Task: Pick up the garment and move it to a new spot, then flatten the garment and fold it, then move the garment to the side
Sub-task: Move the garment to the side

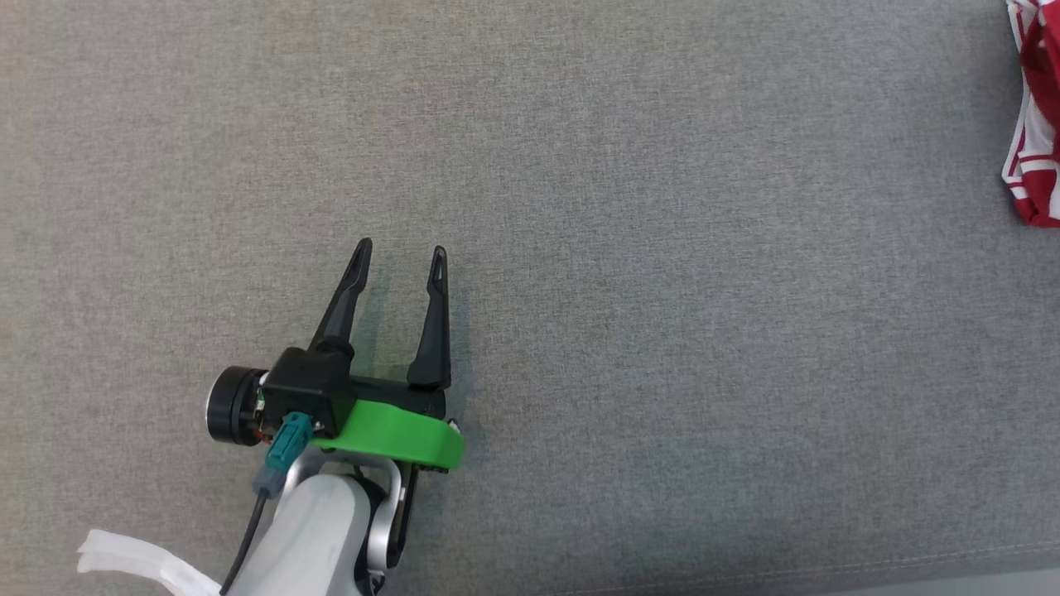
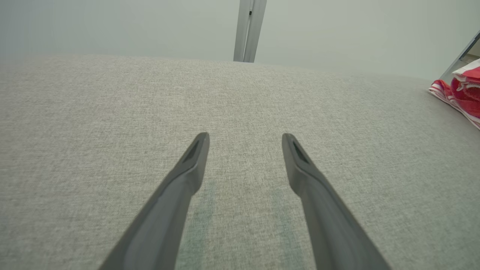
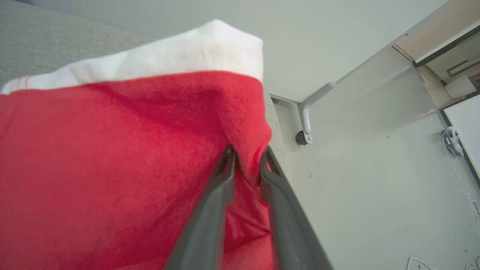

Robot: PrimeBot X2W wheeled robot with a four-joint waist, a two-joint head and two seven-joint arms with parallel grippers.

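Red-and-white striped garment sits bunched at the far right edge of the grey fabric surface. Right gripper is opening around a fold of its red cloth, so it is letting go. Left gripper is spread and empty, well apart. Next move: open the right gripper fully and leave the garment at the right side.

garment cut off, rt edge

- The desk is covered across its whole top in plain grey woven fabric, laid flat and smooth.
- A red-and-white garment is bunched at the right side, with its striped folds resting on the fabric.
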